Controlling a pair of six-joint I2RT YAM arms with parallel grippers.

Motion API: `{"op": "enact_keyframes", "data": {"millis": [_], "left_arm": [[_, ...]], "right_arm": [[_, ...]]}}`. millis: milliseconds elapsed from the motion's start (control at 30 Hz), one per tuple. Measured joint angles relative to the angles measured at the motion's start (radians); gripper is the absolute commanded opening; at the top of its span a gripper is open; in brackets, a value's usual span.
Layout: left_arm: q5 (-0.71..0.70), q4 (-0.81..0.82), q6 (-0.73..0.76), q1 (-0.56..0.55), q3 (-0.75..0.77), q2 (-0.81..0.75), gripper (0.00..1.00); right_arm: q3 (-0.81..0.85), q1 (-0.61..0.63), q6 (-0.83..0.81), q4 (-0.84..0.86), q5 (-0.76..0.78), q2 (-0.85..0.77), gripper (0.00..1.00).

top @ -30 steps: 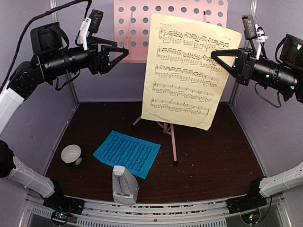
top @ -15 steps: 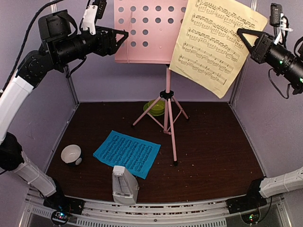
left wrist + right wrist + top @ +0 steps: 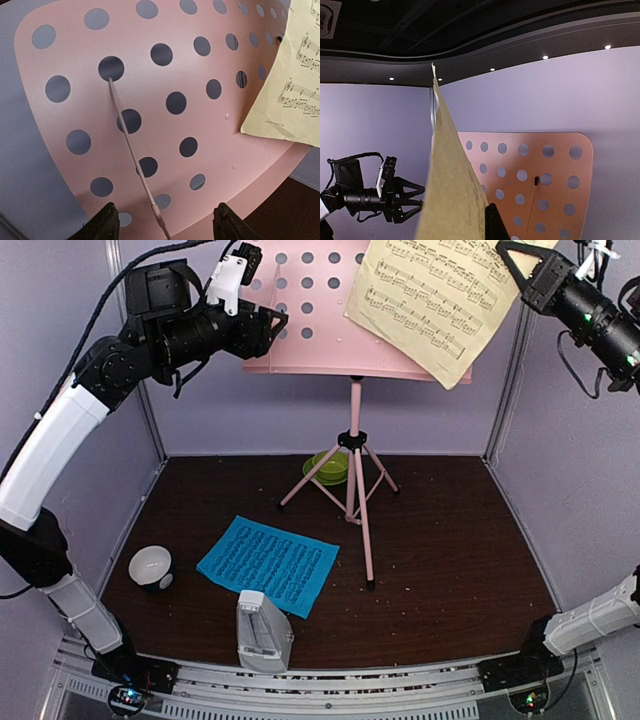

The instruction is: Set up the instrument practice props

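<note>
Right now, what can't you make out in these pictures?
- Yellow page: top cut off by the top view's upper edge.
- Right hand: grip mostly hidden behind the edge-on page, right wrist view.
- Green bowl: partly behind legs of the stand, top view.
- Blue page: notes too small, top view.

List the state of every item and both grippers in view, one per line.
pink music stand: upright on its tripod
yellow page: airborne, tilted, across the panel's right side
blue page: flat on the table
metronome: upright at the near edge
green bowl: upright behind the stand's legs
white-and-black bowl: upright, left of the blue page
left gripper: open, empty, by the panel's left edge
right gripper: shut on the yellow page
</note>
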Motion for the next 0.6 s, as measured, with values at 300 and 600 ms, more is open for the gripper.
{"op": "enact_keyframes", "data": {"millis": [300, 600], "left_arm": [[-0.099, -0.008, 0.027, -0.001, 0.074, 0.040, 0.58], [-0.137, -0.007, 0.035, -0.005, 0.150, 0.112, 0.50]], "right_arm": [[0.313, -0.040, -0.028, -0.050, -0.056, 0.257, 0.00], [0.350, -0.061, -0.035, -0.067, -0.053, 0.314, 0.00]]}}
